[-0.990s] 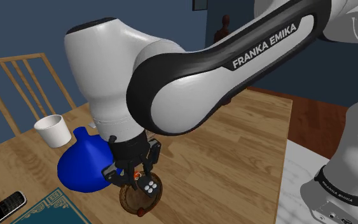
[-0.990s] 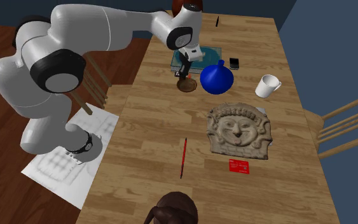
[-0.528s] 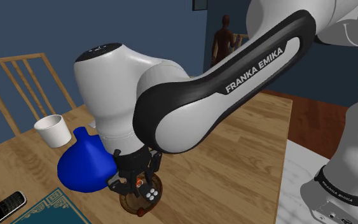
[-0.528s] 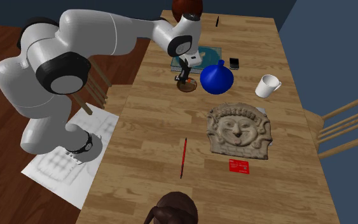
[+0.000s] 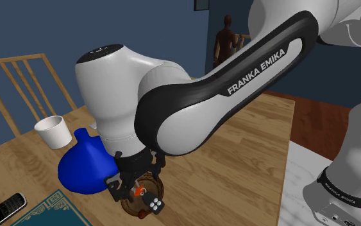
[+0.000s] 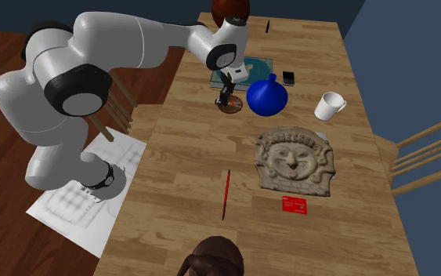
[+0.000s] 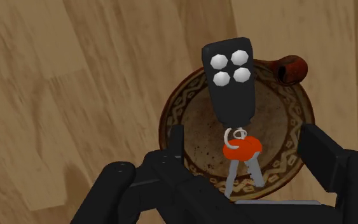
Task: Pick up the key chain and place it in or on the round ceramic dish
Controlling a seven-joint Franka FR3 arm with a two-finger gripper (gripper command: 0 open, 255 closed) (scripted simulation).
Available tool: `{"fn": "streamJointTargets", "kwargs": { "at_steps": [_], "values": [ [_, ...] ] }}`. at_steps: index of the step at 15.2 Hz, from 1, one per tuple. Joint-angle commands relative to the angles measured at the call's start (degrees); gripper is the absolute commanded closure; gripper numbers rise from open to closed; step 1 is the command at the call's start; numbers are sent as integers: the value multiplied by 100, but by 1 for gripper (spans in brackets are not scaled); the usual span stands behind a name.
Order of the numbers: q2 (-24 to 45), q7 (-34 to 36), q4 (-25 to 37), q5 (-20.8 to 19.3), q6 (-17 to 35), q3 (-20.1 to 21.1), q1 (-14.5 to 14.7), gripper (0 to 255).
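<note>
The key chain (image 7: 231, 76) has a black fob with white buttons, a red tag and silver keys. It rests over the round brown patterned dish (image 7: 184, 108), with the fob reaching past the rim. My gripper (image 7: 244, 140) hangs just above it, open, and the fingers (image 7: 174, 143) stand apart on either side without touching it. In the shoulder view the gripper (image 5: 136, 191) hovers low over the dish (image 5: 159, 190), and the fob (image 5: 153, 204) lies at the dish's near edge. In the second exterior view the gripper (image 6: 226, 100) is over the dish (image 6: 229, 107).
A blue vase (image 5: 86, 167) stands right beside the dish, with a white cup (image 5: 52, 130) behind it. A phone (image 5: 2, 208) and a teal mat (image 5: 50, 212) lie near the shoulder view's lower left. A stone mask (image 6: 295, 161), red card (image 6: 294, 205) and red pencil (image 6: 226, 194) lie farther along the table.
The gripper came down to the dish with the key chain, then its fingers opened. The fob dropped out of the grip onto the dish's near edge.
</note>
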Motion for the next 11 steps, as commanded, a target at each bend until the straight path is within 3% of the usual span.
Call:
{"fn": "streamJointTargets", "kwargs": {
  "at_steps": [1,4,8,11],
  "values": [
    [0,0,0,0,0,0,0,0],
    [0,0,0,0,0,0,0,0],
    [-200,-94,482,141,-649,64,-23,0],
    [-200,-94,481,141,-649,64,-23,0]
  ]
}}
